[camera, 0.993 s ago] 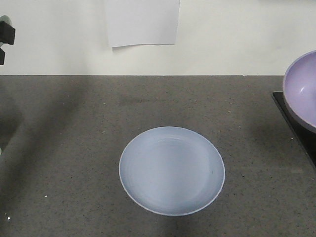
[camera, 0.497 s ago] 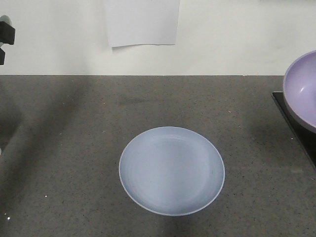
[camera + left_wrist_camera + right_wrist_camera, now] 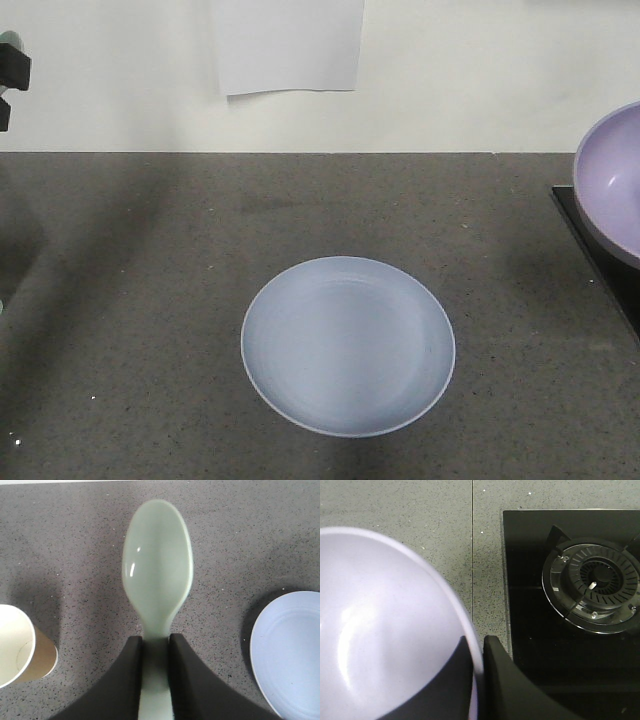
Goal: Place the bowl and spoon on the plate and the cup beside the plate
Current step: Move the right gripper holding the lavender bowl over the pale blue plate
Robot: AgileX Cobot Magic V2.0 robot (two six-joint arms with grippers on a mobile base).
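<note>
The pale bluish plate [image 3: 348, 345] lies bare on the grey counter; its edge also shows in the left wrist view [image 3: 290, 655]. My left gripper [image 3: 156, 645] is shut on the handle of the mint-green spoon [image 3: 157, 575], which is held above the counter between the cup and the plate. The brown paper cup [image 3: 20, 650] stands at that view's left edge. My right gripper [image 3: 476, 645] is shut on the rim of the lavender bowl [image 3: 385, 630], one finger inside and one outside. The bowl [image 3: 612, 180] hangs tilted at the front view's right edge.
A black stove top [image 3: 570, 645] with a round burner [image 3: 592, 582] lies under and right of the bowl; its edge shows at the front view's right [image 3: 600, 260]. A white paper sheet [image 3: 288, 45] hangs on the back wall.
</note>
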